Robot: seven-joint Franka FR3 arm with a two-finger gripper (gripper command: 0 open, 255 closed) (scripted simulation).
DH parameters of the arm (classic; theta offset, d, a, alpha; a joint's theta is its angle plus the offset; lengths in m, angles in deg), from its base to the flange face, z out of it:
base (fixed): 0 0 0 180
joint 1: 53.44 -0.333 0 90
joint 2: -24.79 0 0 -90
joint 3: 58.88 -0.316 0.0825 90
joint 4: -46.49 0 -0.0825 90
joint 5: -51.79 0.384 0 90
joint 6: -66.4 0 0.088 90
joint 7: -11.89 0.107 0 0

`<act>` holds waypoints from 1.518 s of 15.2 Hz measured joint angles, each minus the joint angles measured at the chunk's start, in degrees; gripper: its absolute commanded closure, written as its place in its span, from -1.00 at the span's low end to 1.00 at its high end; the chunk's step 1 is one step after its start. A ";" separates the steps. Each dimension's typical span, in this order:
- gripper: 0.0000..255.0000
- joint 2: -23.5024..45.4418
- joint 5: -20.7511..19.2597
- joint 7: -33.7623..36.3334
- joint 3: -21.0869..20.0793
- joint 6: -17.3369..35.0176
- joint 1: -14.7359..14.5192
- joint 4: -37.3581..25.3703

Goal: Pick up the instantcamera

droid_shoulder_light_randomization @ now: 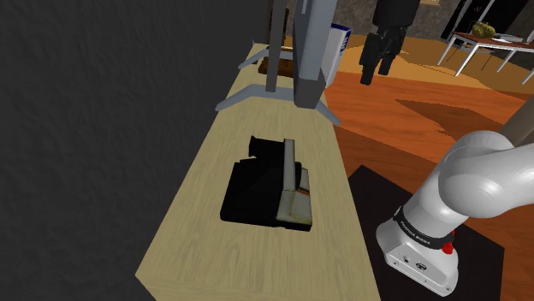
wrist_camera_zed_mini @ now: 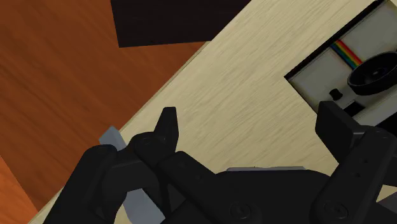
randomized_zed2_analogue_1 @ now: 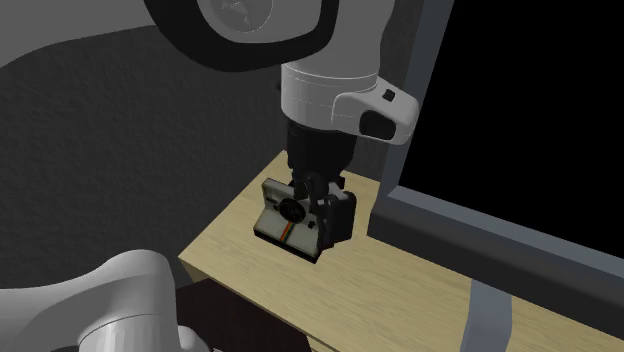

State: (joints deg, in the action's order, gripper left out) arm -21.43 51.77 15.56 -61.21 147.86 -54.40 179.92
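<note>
- Nearest in the shoulder view, at its lower right, stands the white arm (droid_shoulder_light_randomization: 424, 244), a red dot on its base.
- Beside it runs a long surface (droid_shoulder_light_randomization: 192, 227) of pale wood, set against a dark grey wall (droid_shoulder_light_randomization: 94, 111).
- About midway along that surface sits the instant camera (droid_shoulder_light_randomization: 269, 184): a black body with a cream front.
- The second exterior view shows the camera's front, with a dark round lens and a rainbow stripe below it.
- The claw (wrist_camera_zed_mini: 249, 118) is wide, its two black fingers (wrist_camera_zed_mini: 167, 124) well apart, with only bare wood between them.
- Through the wrist view the camera lies outside that gap, just past one fingertip. Whether that finger touches it I cannot tell.
- From the second exterior view the claw hangs from the white wrist straight in front of the camera and overlaps its top. How high it is above the camera cannot be told.
- Further along the surface stands a grey-framed screen (droid_shoulder_light_randomization: 310, 51) on splayed grey feet.
- Past the surface's edge lies an orange-brown wooden floor (droid_shoulder_light_randomization: 411, 94).
- Farthest, at the shoulder view's upper right, is a second surface on white legs (droid_shoulder_light_randomization: 488, 47).
</note>
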 measured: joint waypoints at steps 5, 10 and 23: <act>-1.00 -3.36 4.00 8.22 -4.31 2.11 0.56 4.86; -1.00 -5.72 11.12 21.74 -12.05 6.20 1.30 9.80; -1.00 0.84 28.95 57.39 -37.58 22.24 6.03 11.71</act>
State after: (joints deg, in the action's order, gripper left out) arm -20.59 80.72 72.95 -98.79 170.11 -48.37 191.63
